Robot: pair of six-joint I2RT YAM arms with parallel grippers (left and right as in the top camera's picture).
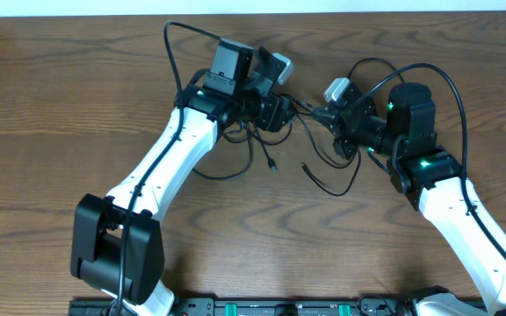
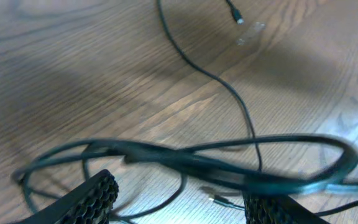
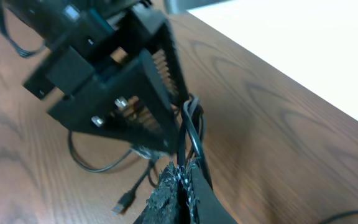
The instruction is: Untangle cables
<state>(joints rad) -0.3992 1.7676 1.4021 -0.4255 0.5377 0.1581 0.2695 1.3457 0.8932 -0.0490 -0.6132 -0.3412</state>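
Left hand (image 2: pixel 185 200) is spread open — the cables (image 2: pixel 185 154) just drape across its gap. Right hand (image 3: pixel 179 180) is pinched tight on them, tangle sitting toward the table's (image 1: pixel 60 105) 12 o'clock.

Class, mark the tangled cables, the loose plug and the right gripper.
cables (image 2: pixel 185 155), left wrist view, bundle's middle
loose plug (image 2: pixel 234 13), left wrist view, its body
right gripper (image 3: pixel 178 177), right wrist view, between its fingertips

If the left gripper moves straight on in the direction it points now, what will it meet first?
Probably the black cables stretched across just ahead of the open left gripper, then the wooden table behind them. Depth is blurred there, so this is not certain.
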